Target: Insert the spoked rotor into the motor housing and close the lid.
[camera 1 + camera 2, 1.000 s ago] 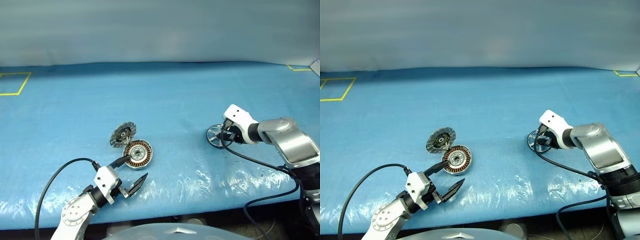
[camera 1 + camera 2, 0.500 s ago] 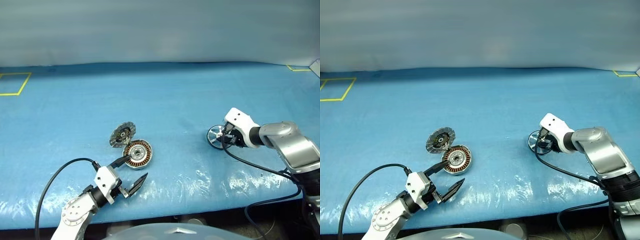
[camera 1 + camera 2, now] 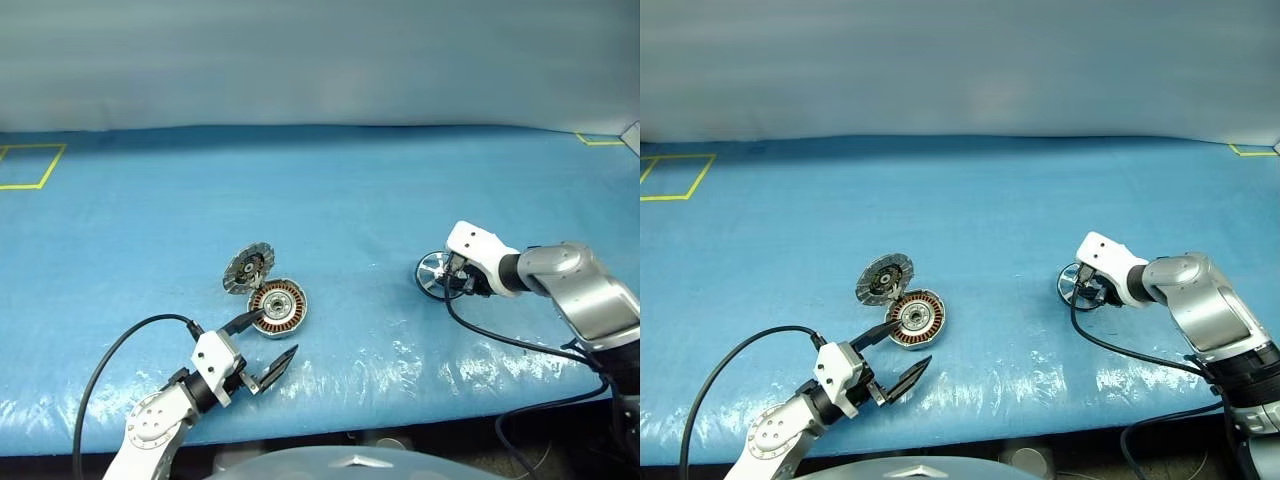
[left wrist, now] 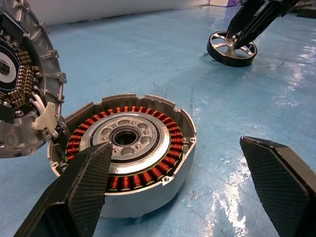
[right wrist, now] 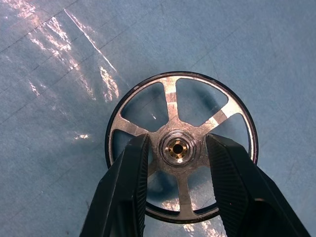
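The motor housing (image 3: pixel 277 306), a grey cup with copper windings, lies open on the blue table. Its lid (image 3: pixel 247 268) stands tilted up at its far-left edge, dark segmented inner face showing (image 4: pixel 19 89). My left gripper (image 3: pixel 277 332) is open just in front of the housing (image 4: pixel 123 138), one finger beside its rim, touching nothing. At the right the spoked rotor (image 3: pixel 433 272) rests on the table, dark ring with silver spokes (image 5: pixel 170 98). My right gripper (image 5: pixel 177 141) reaches down through its gaps, its fingers part open on either side of the hub.
Blue sheet covers the whole table (image 3: pixel 330 190); its front edge runs just behind my left arm. Yellow tape marks sit at the far left (image 3: pixel 30 168) and far right (image 3: pixel 598 139). A black cable (image 3: pixel 510 345) trails from my right wrist.
My right wrist has rolled a little about the rotor's hub, and the rotor lies slightly flatter. The left gripper and the housing have stayed put.
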Robot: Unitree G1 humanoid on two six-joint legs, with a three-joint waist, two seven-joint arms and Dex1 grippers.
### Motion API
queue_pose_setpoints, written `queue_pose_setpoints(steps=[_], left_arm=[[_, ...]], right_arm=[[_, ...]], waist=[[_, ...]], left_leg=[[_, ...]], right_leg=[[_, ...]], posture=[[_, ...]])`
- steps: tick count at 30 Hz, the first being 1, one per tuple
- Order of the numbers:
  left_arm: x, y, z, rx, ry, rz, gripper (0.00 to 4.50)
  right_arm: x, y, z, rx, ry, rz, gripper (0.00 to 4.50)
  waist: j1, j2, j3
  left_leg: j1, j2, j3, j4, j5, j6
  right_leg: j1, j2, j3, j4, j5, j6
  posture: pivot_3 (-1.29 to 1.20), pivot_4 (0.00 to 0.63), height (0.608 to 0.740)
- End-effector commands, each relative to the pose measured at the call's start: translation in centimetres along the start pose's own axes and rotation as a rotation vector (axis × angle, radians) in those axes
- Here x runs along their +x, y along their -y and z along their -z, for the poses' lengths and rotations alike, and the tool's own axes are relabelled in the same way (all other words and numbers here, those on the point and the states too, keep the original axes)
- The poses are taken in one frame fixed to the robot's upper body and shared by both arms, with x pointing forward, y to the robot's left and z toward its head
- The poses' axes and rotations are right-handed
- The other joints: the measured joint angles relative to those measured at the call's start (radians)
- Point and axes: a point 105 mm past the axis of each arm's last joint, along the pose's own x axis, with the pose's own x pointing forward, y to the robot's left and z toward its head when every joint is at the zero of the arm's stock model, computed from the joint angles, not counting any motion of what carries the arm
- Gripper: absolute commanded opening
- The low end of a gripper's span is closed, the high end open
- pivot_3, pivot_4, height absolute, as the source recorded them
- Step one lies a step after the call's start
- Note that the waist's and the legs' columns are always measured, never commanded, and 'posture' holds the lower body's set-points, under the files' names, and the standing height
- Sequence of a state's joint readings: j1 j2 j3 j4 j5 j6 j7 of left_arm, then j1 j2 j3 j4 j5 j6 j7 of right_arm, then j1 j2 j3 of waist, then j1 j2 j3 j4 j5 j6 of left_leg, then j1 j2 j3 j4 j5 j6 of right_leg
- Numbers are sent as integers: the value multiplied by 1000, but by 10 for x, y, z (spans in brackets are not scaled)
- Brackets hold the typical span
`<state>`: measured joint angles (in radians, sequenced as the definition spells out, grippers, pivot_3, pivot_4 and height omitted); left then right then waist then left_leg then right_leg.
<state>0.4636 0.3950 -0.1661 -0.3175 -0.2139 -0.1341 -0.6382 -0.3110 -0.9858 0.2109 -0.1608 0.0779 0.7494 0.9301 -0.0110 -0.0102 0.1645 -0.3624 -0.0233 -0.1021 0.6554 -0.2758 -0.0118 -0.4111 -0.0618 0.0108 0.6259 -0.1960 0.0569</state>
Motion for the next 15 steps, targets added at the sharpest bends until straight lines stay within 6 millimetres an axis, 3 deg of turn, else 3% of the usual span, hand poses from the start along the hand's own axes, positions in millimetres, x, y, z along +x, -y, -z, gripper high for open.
queue_pose_setpoints(steps=[1, 4, 9, 15], left_arm=[[1, 3, 2, -6, -8, 10, 4500], [1, 4, 2, -7, -7, 12, 4500], [1, 3, 2, -7, -7, 11, 4500], [2, 3, 2, -6, -6, 6, 4500]], right_arm=[[4, -2, 15, 8, -66, -17, 1919], [5, -1, 12, 36, -48, -25, 1919], [5, 1, 8, 46, -28, -7, 3075], [5, 2, 8, 53, -27, -5, 3075]], waist=[[0, 0, 0], [0, 0, 0], [0, 1, 1], [0, 3, 1]], left_leg=[[0, 0, 0, 0, 0, 0], [0, 0, 0, 1, 0, 0], [0, 0, 0, 1, 0, 0], [-1, 0, 0, 1, 0, 0]], right_leg=[[0, 0, 0, 0, 0, 0], [0, 0, 0, 0, 0, 0], [0, 0, 0, 0, 0, 0], [-1, 0, 1, 0, 0, 1]], posture=[[0, 150, 740], [0, 150, 740], [0, 150, 740], [0, 150, 740]])
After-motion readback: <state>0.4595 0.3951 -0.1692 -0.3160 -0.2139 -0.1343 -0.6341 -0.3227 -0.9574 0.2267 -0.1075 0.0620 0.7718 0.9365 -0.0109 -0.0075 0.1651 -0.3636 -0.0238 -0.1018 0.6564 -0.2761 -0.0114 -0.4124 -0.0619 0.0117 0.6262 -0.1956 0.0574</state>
